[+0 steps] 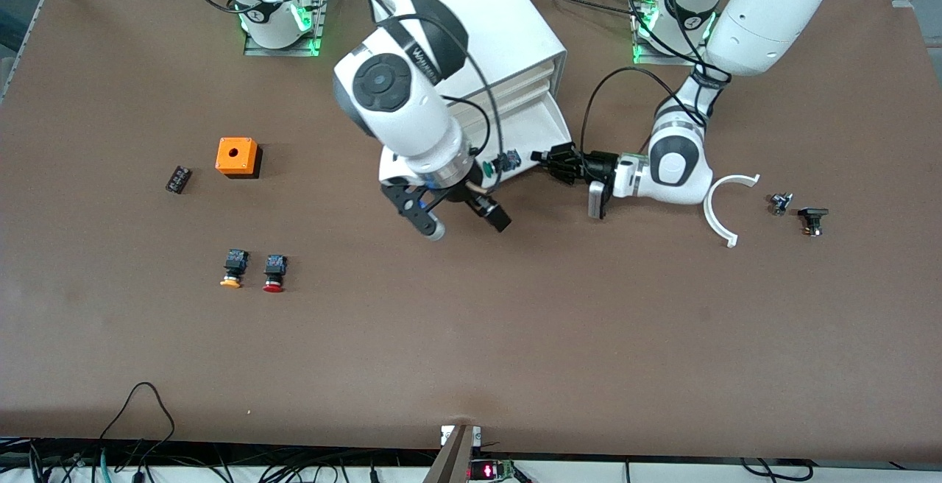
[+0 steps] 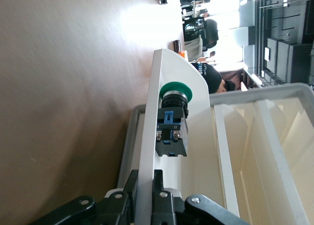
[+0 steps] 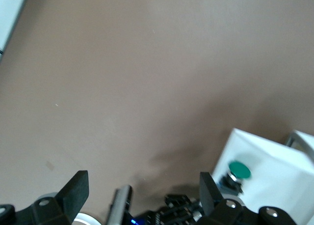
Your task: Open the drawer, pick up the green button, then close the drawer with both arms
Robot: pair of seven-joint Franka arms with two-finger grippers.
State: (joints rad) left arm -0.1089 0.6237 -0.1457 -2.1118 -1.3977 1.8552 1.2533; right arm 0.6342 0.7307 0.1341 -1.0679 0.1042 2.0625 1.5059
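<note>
The white cabinet (image 1: 508,34) has its lowest drawer (image 1: 543,121) pulled open. The green-capped button (image 1: 488,168) lies on its side in the drawer, near its front wall. My left gripper (image 1: 548,159) is shut on that front wall; in the left wrist view its fingers (image 2: 128,188) pinch the white wall (image 2: 149,136), with the button (image 2: 174,95) just past them. My right gripper (image 1: 464,219) is open and empty, hovering over the table by the drawer's front. The right wrist view shows its gripper (image 3: 143,188), the button (image 3: 239,170) and the drawer (image 3: 267,158).
Toward the right arm's end lie an orange box (image 1: 237,156), a small black block (image 1: 178,179), an orange-capped button (image 1: 233,268) and a red-capped button (image 1: 274,273). Toward the left arm's end lie a white curved piece (image 1: 725,207) and two small parts (image 1: 812,219).
</note>
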